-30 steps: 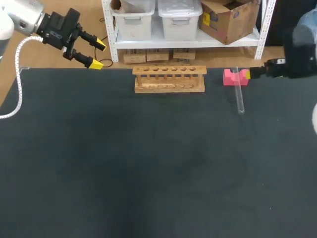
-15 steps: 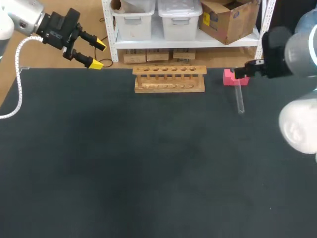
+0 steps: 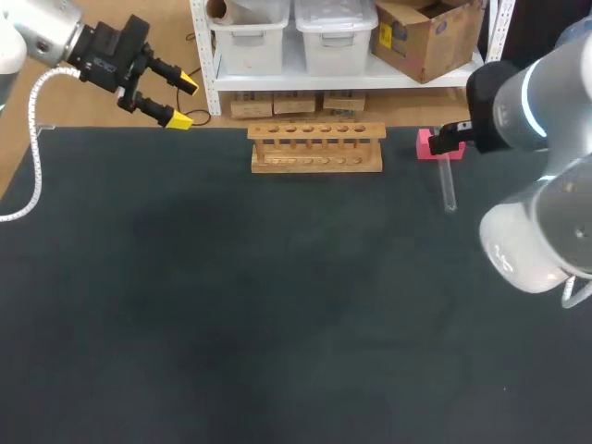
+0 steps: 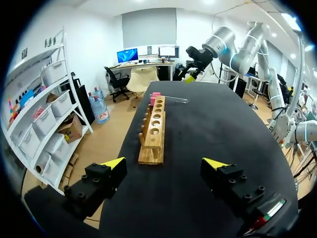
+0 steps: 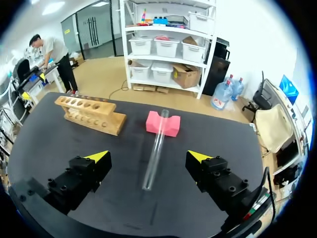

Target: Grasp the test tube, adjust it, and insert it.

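Right claw [image 5: 148, 157] is spread wide open with nothing in it, so you're on the very first step: lining up for the grab. The test tube [image 5: 155, 148] isn't touched yet. In the right wrist view it sits ahead of the claw, running lengthwise down the gap between the two fingers, which looks like pretty decent alignment already.

The tube's far end is propped in the notch of the pink block [image 5: 163, 123] and its near end rests on the tabletop [image 3: 231, 305], so it lies at a slant, not flat.

Next move, I'd say: come down over the middle of the tube, get one finger on each side, and close gently (it's clear and round, so my guess is it'll roll or slip off the block if you nudge it).

The rack [image 5: 90, 114] stands off to the side of the block, well apart from the tube, all holes empty.

Your left claw [image 4: 166, 163] is open too, hovering off beyond the rack's other end.
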